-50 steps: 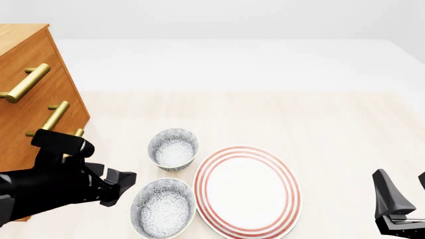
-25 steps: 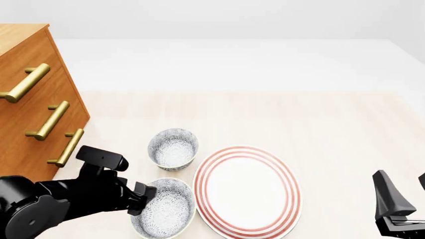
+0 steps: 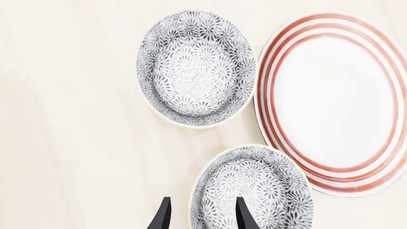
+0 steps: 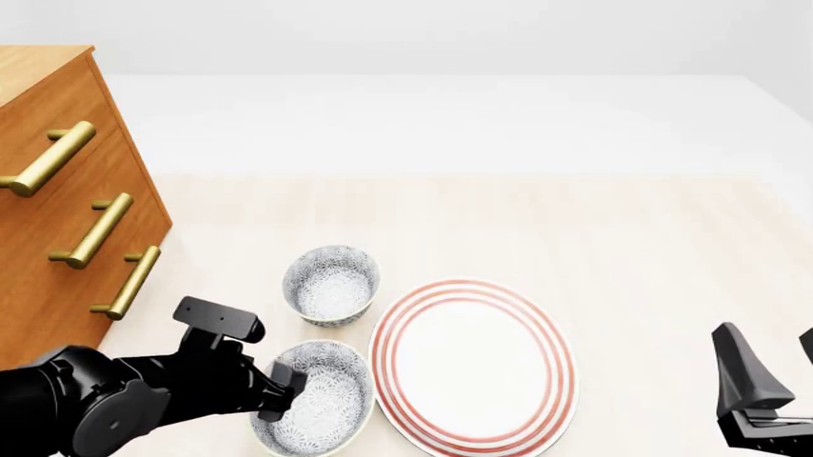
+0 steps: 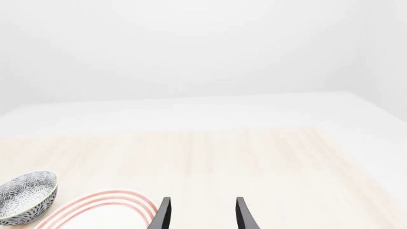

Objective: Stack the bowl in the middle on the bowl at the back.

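The left gripper [image 4: 287,392] is presenting its two dark fingers [image 3: 242,215] parted by a moderate gap, straddling the left rim of the wide, shallow white ceramic bowl with grey speckled lace pattern [image 4: 314,398]; one finger is sitting inside the rim and one outside. Whether the pads are touching the wall cannot be told. This bowl is lying nearest the arms, just beside the large red-ringed white plate [image 4: 471,361] on its right. Directly behind it, slightly apart, the narrower, deeper speckled white bowl [image 4: 330,285] is standing upright and uncovered. The wooden drawer cabinet with brass handles [image 4: 67,224] is bounding the left side. The right gripper [image 5: 199,217], fingers likewise parted and holding nothing, is hanging at the right edge over bare light wooden table [image 4: 635,267].
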Robot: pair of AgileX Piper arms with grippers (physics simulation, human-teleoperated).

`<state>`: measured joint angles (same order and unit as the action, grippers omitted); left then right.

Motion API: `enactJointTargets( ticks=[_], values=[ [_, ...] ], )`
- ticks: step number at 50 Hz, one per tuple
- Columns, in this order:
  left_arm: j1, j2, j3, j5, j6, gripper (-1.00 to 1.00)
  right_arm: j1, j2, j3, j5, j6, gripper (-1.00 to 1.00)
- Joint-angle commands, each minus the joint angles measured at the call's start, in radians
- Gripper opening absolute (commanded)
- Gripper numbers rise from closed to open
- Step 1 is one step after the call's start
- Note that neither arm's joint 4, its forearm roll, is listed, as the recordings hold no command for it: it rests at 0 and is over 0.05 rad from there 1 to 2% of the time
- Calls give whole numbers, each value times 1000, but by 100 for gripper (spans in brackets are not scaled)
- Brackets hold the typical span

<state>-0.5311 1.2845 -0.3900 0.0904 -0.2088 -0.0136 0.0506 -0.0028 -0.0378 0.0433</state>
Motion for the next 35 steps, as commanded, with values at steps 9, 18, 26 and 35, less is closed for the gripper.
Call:
enactJointTargets(
  ticks=[9,18,26,35],
  values=[
    [-1,77,40,-99,-9,100,-1,8,0,-8,1,100],
    [-7,74,62,-118,-16,100,-1,4,0,-4,0,100],
    [-8,44,65,-96,-15,-100,-1,3,0,-4,0,100],
    [2,-5,65,-55,-8,-100,0,-6,-1,5,-4,100]
  ],
)
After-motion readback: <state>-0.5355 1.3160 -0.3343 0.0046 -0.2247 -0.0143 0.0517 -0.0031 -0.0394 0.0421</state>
